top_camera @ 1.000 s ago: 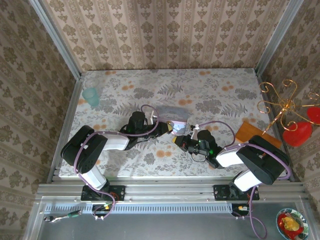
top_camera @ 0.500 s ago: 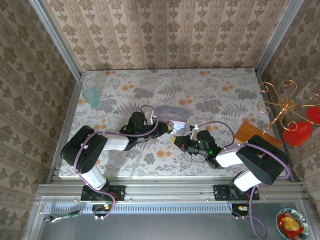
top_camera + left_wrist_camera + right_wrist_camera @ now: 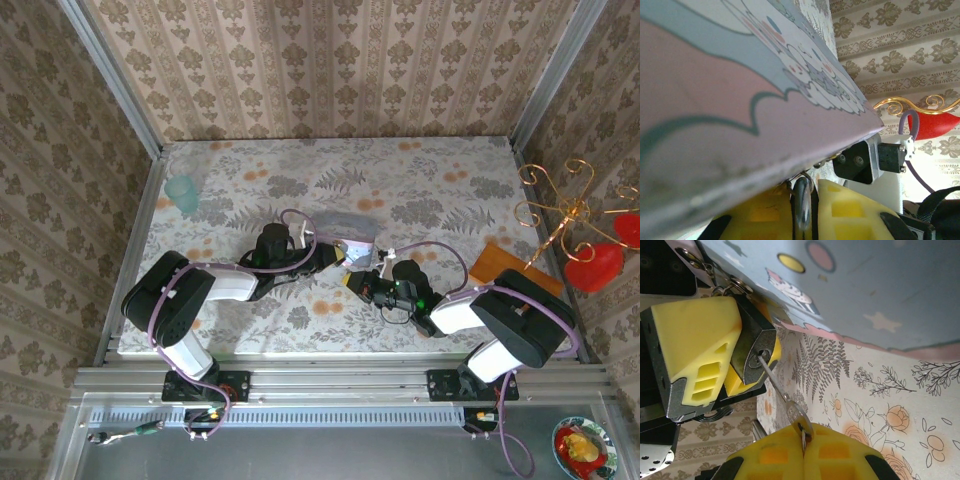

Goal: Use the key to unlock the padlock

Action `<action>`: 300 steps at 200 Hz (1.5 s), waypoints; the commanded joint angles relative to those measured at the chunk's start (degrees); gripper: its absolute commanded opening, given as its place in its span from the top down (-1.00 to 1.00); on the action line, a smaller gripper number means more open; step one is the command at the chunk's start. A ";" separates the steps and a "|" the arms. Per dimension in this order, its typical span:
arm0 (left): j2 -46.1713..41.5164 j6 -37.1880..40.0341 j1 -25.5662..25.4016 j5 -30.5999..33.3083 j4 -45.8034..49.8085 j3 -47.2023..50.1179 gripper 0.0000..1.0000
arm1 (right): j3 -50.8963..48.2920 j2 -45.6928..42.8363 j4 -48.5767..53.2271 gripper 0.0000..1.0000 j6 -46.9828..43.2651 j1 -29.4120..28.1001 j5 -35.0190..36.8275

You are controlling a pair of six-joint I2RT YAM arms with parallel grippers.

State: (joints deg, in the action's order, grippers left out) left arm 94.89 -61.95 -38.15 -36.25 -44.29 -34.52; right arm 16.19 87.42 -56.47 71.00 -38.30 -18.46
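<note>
**Near field.** The right gripper (image 3: 802, 447) is clenched on the bow of the key (image 3: 781, 392). The blade slants up and away from it, and its tip meets the keyway in the padlock (image 3: 754, 347). You cannot tell how deep the tip sits.

**Middle field.** The padlock, a small dark block, is pinched between the yellow fingers of the left gripper (image 3: 342, 256). It is held well above the floral table cloth (image 3: 865, 410), at mid-table between the two arms.

**Far field.** Just beyond the padlock lies the pale blue tin (image 3: 352, 238); in the left wrist view its printed edge hangs over the padlock. A teal cup (image 3: 182, 192) stands far back at the left, well apart.

**Change.** Over the last second of the top view, neither arm has shifted noticeably and both grips are as they were. Read this as a pause at insertion, not a turn. The key looks aligned but probably not yet seated. Your next move calls for a straight push along the blade before any twist. An early twist risks bending the thin blade or slipping it out.
</note>
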 commanded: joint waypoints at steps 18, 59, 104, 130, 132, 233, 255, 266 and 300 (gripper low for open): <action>-1.28 -0.45 0.10 -1.77 -5.71 0.11 1.00 | 1.30 1.09 -2.18 1.00 1.28 -0.37 0.17; -1.03 -0.01 0.01 -1.96 -5.32 0.07 1.00 | 1.30 -0.20 -1.74 1.00 1.24 -0.36 0.26; 0.28 -0.36 -0.08 -2.59 -6.67 -0.34 1.00 | 1.58 -1.28 -0.62 1.00 0.98 -0.42 -0.03; 0.52 -0.36 -0.34 -3.12 -6.69 -0.81 1.00 | 1.42 -1.44 -0.57 1.00 0.89 -0.45 0.10; 0.48 -0.36 -0.34 -3.19 -6.62 -0.85 1.00 | 1.42 -1.37 -0.57 1.00 0.83 -0.39 0.18; -1.17 1.40 -2.86 -4.00 -1.52 -0.47 1.00 | 2.73 -6.64 6.54 1.00 -3.57 1.01 2.23; -1.02 1.65 -3.36 -4.36 -0.98 -0.34 1.00 | 2.48 -7.34 6.62 1.00 -3.83 1.54 2.12; -1.08 2.21 -3.53 -4.44 0.19 -0.45 1.00 | 2.49 -7.33 6.72 1.00 -3.94 1.65 2.02; -1.13 4.12 -3.94 -4.00 2.44 -0.54 1.00 | 3.44 -9.37 6.90 1.00 -4.03 1.34 0.66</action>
State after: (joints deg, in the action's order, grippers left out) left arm 94.89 -60.64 -40.10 -36.18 -43.59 -34.52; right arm 16.47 79.81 -46.00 68.73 -37.23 -18.35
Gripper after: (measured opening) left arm 0.133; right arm 0.067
